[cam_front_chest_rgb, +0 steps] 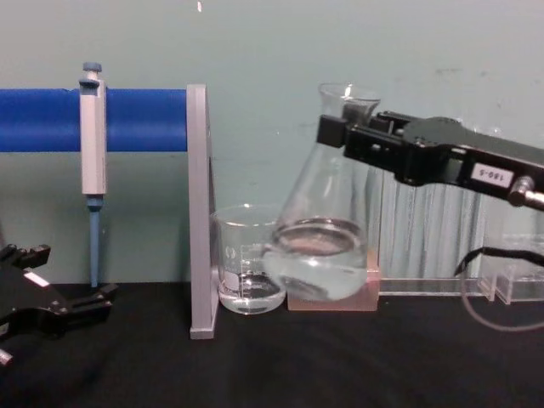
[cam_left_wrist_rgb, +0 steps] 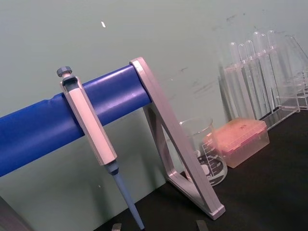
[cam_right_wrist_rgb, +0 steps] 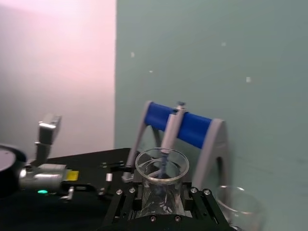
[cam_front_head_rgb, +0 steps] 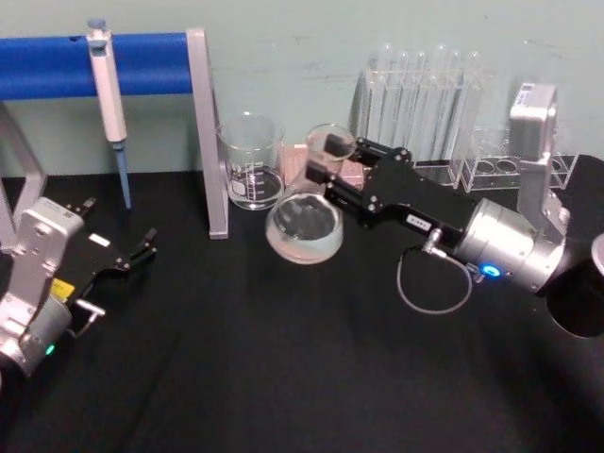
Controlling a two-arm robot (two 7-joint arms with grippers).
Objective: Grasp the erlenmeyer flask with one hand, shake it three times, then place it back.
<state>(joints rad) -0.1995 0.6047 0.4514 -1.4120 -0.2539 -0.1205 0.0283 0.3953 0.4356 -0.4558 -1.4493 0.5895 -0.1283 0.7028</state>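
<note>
My right pincer (cam_front_head_rgb: 326,162) is clenched on the neck of the erlenmeyer flask (cam_front_head_rgb: 304,225), just under the flared rim. The flask hangs mid-frame in the head view and, going by the chest view, clear of the black surface (cam_front_head_rgb: 283,377). It is just in front of the beaker (cam_front_head_rgb: 252,160) and the pink box (cam_front_chest_rgb: 367,297).

It's glass, so stiff, smooth and breakable. I judge it light, with only a shallow pool of liquid in the wide base. Bare glass is slippery, and the narrow neck is the one place my jaws can span. The flare above them should stop it sliding down.

The long axis runs from base to mouth and is nearly upright. The mouth points up, leaning slightly toward the right of the chest frame, and the base swings lower left toward the beaker. The liquid sits low and well away from the opening. I must watch the beaker during the shake.

My left pincer (cam_front_head_rgb: 142,247) lies parked at lower left with its jaws spread, holding nothing.
</note>
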